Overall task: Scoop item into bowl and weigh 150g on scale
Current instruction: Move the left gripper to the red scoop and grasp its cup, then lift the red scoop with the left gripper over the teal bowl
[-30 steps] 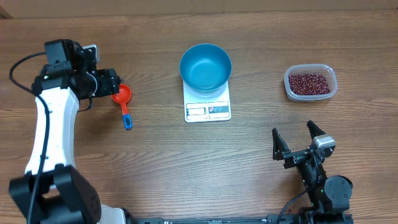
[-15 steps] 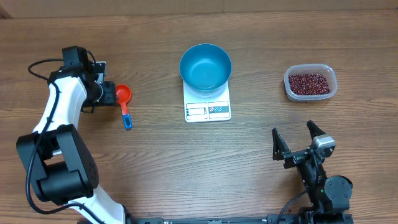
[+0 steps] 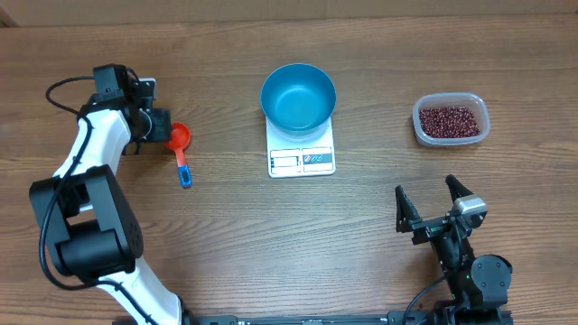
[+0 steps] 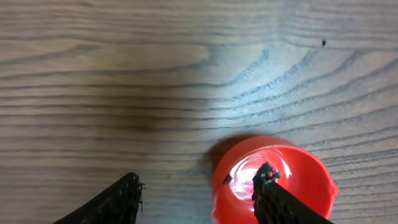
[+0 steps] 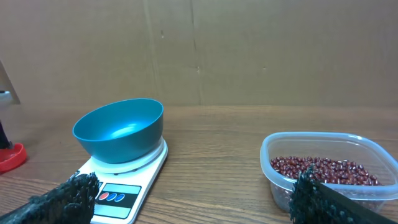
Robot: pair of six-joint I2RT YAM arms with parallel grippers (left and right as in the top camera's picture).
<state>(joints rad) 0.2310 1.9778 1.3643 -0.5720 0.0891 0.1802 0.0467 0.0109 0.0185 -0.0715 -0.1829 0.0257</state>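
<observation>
left gripper (image 4: pixel 199 179) open: fingers apart with bare table (image 3: pixel 226 235) showing between them. one fingertip is over the inside of the red scoop (image 4: pixel 305 177) cup, the other over wood on the far side of the cup's near wall, so the jaws straddle that wall without closing on it. cannot tell if the fingertip in the cup touches it. scoop sits upright on the table, cup empty. in the overhead view its handle (image 3: pixel 183 167) with a blue end runs away from the gripper, off to one side of the jaws.

right gripper (image 3: pixel 425 191) wide open, nothing between the fingers, raised near the table edge, well apart from everything. from its wrist view the blue bowl (image 3: pixel 299 99) is ahead and to the left, sitting on the white scale (image 3: pixel 302 161), bowl on the far part of the platform and empty. scale's label panel and display edge face this gripper; reading too small to tell. clear plastic tub (image 3: pixel 418 129) is ahead and to the right, just beyond the right-hand fingertip in that view, holding the dark red-brown beans (image 3: pixel 449 120) as a loose layer on its bottom. no beans seen outside the tub.

bowl and scale lie between the two grippers, well apart from the left one; tub is on the far side of them from the left gripper. red scoop just shows at the far left edge of the right wrist view.
</observation>
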